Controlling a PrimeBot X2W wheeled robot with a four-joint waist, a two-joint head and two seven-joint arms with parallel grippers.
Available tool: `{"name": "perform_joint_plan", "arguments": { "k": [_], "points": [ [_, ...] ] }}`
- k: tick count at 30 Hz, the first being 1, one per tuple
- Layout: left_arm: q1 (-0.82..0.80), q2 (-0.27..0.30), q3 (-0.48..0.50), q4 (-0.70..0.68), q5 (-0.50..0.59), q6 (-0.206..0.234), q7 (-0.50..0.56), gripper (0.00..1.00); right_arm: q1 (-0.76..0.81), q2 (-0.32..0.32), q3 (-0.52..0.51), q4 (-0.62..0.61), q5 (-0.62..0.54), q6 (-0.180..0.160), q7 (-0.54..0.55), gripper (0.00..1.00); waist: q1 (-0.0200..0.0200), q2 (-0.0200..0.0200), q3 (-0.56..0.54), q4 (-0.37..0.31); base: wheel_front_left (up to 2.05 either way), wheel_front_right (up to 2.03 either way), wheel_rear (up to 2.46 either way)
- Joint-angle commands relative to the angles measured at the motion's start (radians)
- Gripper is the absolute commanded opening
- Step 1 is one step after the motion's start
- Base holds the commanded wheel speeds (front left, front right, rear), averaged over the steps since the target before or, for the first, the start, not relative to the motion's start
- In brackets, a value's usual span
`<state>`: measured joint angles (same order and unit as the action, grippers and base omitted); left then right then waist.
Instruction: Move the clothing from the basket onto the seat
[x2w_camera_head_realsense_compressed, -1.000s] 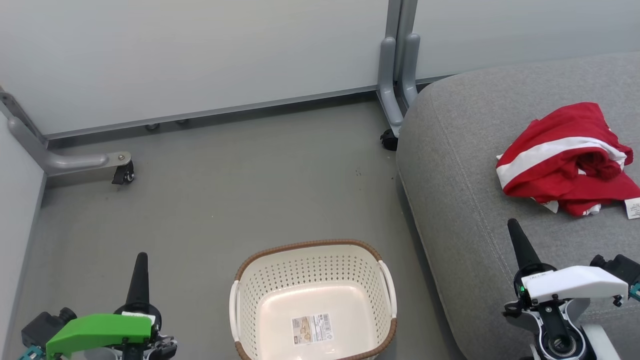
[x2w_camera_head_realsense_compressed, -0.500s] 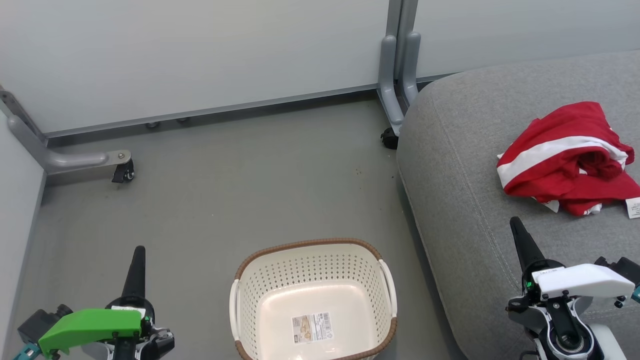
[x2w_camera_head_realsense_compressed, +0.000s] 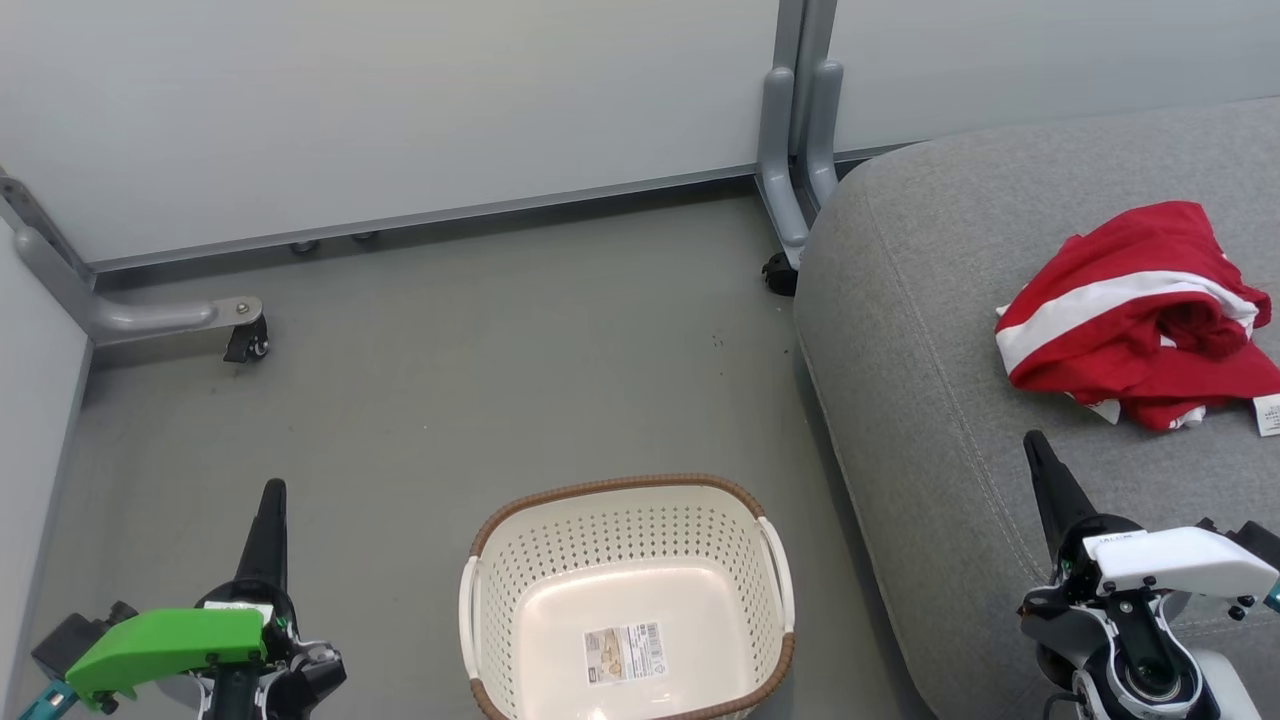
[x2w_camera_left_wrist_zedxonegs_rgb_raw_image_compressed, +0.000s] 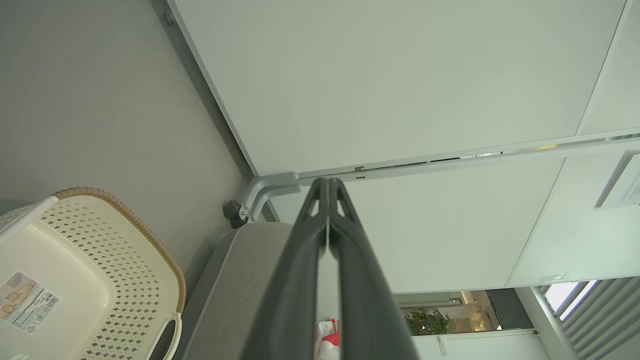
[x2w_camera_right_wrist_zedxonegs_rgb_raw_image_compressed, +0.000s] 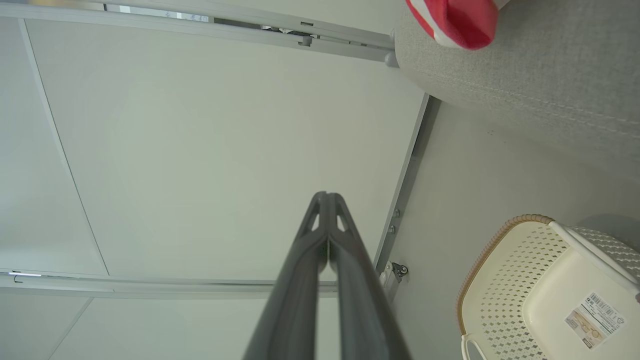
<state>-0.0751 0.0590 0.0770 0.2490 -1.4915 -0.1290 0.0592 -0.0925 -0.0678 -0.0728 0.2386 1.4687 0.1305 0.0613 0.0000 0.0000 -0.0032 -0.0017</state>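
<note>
Now pictured: the clothing crumpled on the seat, well apart from the basket standing on the floor to its left, paper label on the bottom. Left pincer and right pincer both pressed together, pinching nothing, fingers pointing up either side of the basket.

Print on basket label unreadable

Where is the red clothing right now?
Head view, right side: the clothing lies bunched on the grey seat, beyond the right claw, apart from the basket on the floor.
</note>
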Motion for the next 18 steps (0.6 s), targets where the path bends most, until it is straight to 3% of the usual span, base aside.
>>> {"name": "perform_joint_plan", "arguments": {
  "k": [1, 18],
  "points": [
    [-0.024, 0.008, 0.007, -0.006, -0.020, -0.003, 0.006, 0.00, -0.016, 0.002, -0.005, 0.000, 0.022, 0.000, 0.008, 0.00, 0.0000, 0.0000, 0.000, 0.000, 0.00, 0.00, 0.00],
    [-0.039, 0.006, 0.022, -0.005, -0.125, -0.003, 0.041, 0.00, -0.019, 0.007, -0.029, 0.006, 0.144, 0.000, 0.043, 0.00, 0.0000, 0.0000, 0.006, 0.002, 0.00, 0.00, 0.00]
  ]
}}
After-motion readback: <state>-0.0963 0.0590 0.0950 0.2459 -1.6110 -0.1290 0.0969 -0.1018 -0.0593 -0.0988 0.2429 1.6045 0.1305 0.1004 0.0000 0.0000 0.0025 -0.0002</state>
